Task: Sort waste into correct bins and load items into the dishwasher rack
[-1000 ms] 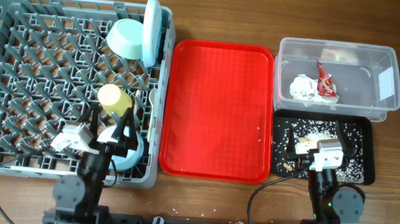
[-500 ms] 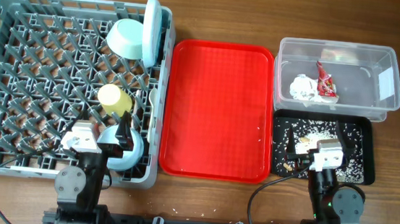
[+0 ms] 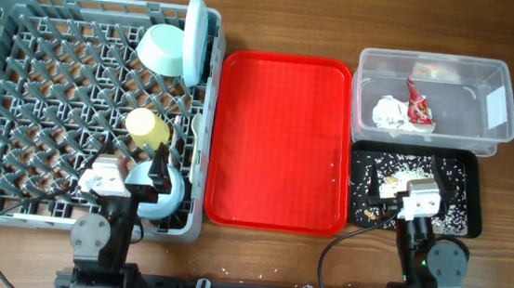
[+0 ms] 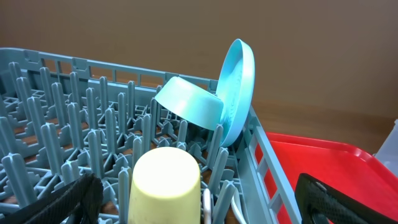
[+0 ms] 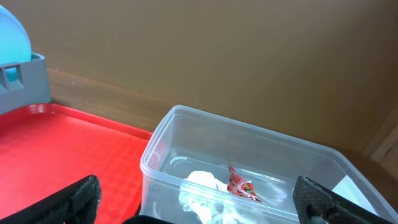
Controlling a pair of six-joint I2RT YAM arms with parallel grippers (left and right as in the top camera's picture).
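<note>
The left claw [image 4: 199,196] hung released close by the yellow cup [image 4: 165,183] in the near right of the rack [image 4: 37,93]. The right claw [image 5: 196,199] gaped empty near the tub [image 5: 144,163]. A careless finger could topple the cup, which perhaps sat loosely among pegs.

Red tray [image 3: 280,141] open; dishwasher rack [image 3: 21,67] crowded on its right
Just ahead of my left pincer [image 3: 139,171] the yellow cup [image 4: 165,183] blocks the way, mint-green bowl [image 4: 189,102] and upright plate [image 4: 236,93] beyond it; the rack's left pegs stand free.
</note>
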